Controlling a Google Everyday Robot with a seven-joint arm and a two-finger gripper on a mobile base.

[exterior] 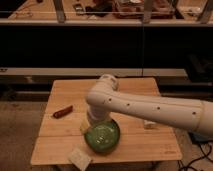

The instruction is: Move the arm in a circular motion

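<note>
**White arm reached across the wooden table, tip beside the green bowl**

The large, smooth white jointed robot arm [145,107], dotted with small dark marks, came in from the right edge of the view and lay across the middle of the light wooden slatted table [70,92]. Its rounded elbow sat near the table's centre, and from there a short segment dropped toward the front. The gripper [85,125], a pale yellowish tip, was well above the surface at the left rim of the round green bowl [103,137]; whether it was open or closed could not be told.

The bowl stood near the front edge, partly under the arm. A small reddish-brown elongated object [63,111] lay toward the left edge. A pale square object [80,158] rested at the front edge, toward the left corner. A small whitish object [149,124] showed just below the arm toward the right edge.
</note>
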